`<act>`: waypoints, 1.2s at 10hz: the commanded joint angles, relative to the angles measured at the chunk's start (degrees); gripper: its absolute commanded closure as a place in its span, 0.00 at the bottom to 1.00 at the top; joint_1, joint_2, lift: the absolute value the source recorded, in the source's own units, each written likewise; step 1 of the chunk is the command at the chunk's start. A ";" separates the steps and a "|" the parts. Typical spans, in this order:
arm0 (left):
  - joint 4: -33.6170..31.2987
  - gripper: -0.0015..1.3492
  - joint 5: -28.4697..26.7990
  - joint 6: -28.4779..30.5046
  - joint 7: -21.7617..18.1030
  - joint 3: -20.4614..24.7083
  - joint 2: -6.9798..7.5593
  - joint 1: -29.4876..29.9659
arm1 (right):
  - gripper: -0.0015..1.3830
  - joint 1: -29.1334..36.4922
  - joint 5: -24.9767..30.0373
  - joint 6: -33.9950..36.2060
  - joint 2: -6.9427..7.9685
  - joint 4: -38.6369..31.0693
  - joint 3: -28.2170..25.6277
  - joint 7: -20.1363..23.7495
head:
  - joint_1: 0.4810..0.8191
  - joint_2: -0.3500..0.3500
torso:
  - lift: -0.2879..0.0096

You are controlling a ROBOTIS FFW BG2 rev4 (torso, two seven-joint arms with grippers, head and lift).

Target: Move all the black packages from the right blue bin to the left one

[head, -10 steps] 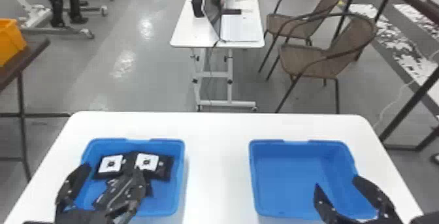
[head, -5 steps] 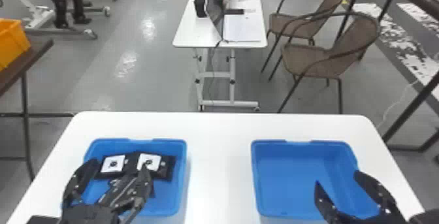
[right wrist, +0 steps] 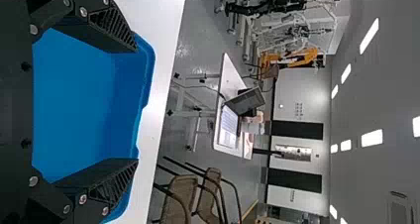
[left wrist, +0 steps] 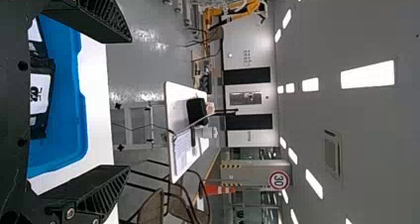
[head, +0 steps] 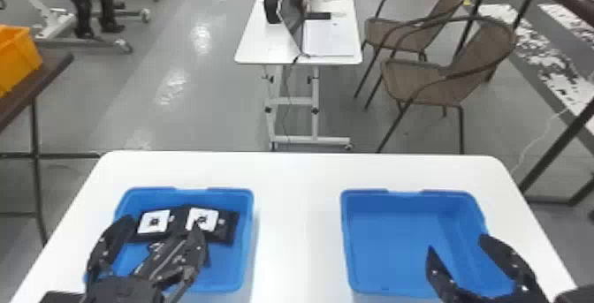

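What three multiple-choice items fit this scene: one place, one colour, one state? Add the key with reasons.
1. Where do the black packages with white labels lie?
A) in the right blue bin
B) in the left blue bin
C) on the floor

2. What colour is the near tabletop?
A) white
B) brown
C) orange

3. How is the right claw?
A) shut on a package
B) shut, empty
C) open

Key:
1. B: the head view shows them inside that bin's walls.
2. A: its surface is plainly white in the head view.
3. C: its fingers stand wide apart in the head and right wrist views.
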 commanded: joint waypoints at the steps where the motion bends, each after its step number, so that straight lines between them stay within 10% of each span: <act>1: 0.02 0.09 -0.09 -0.01 0.00 0.03 -0.02 -0.25 | 0.18 0.00 0.11 0.07 0.05 0.01 -0.07 -0.08 | 0.63 0.53 | 0.83; 12: 0.02 0.09 -0.18 0.69 0.00 0.20 0.15 -0.60 | 0.18 -0.09 0.37 0.69 0.05 0.10 -0.07 -0.08 | 0.63 0.53 | 0.83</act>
